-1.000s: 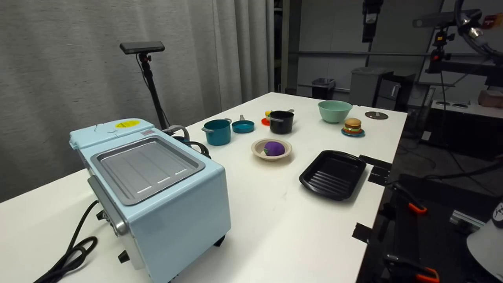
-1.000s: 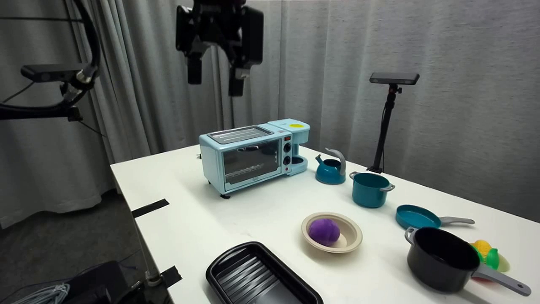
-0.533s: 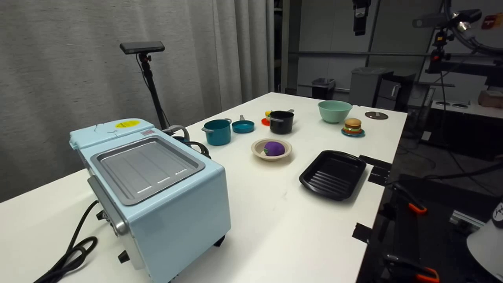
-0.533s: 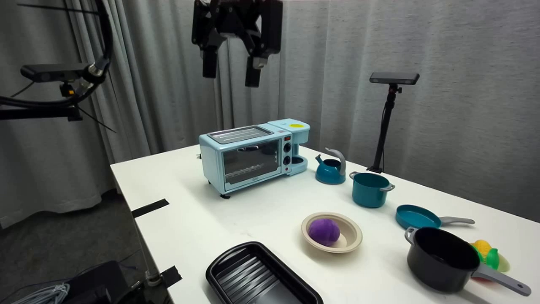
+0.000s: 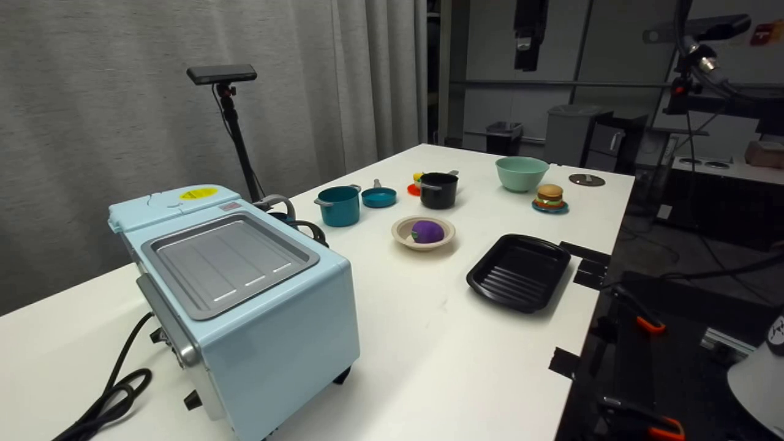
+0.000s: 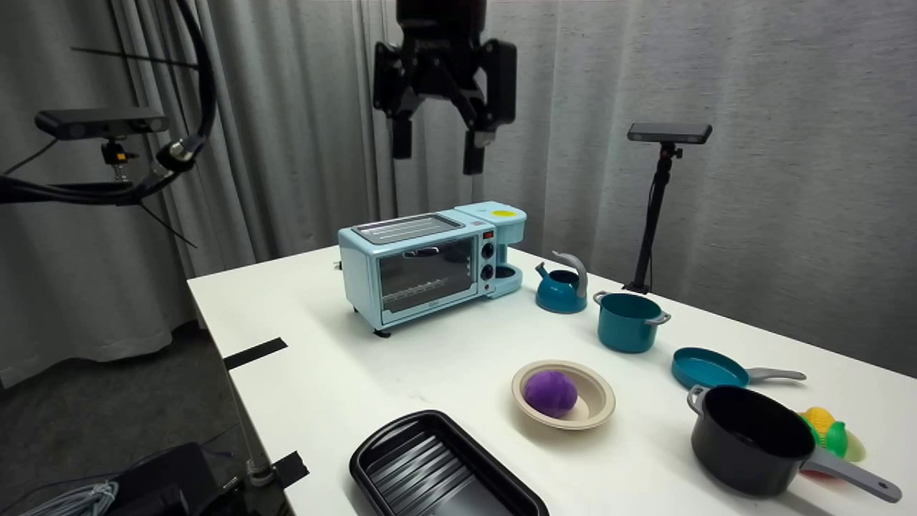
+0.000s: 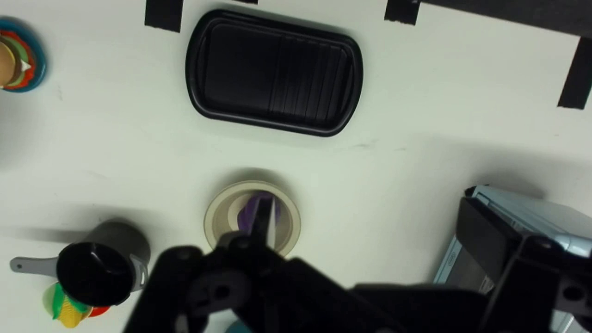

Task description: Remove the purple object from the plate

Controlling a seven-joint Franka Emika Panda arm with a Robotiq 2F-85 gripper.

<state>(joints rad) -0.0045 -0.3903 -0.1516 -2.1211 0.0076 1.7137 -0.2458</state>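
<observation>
The purple object (image 5: 427, 232) is a small rounded lump with a green patch, lying in the cream plate (image 5: 422, 247). The purple object (image 6: 550, 393) and the plate (image 6: 593, 401) also show in an exterior view, the lump towards one side of the plate. My gripper (image 6: 438, 149) is open and empty, high above the table, pointing down. In the wrist view my gripper (image 7: 367, 208) has its fingers wide apart. One finger partly hides the purple object (image 7: 246, 215) and overlaps the plate (image 7: 296, 226). Nothing is between the fingers.
A black ridged tray (image 6: 444, 473) lies beside the plate. A light blue toaster oven (image 6: 423, 272), teal kettle (image 6: 562, 290), teal pot (image 6: 628, 326), teal pan (image 6: 709, 369) and black saucepan (image 6: 752, 444) stand around it. A green bowl (image 5: 520, 174) and toy burger (image 5: 549, 196) are farther off.
My open gripper has moved across above the table, rightward in an exterior view, first rising a little and then lowering. The purple object and plate have not moved.
</observation>
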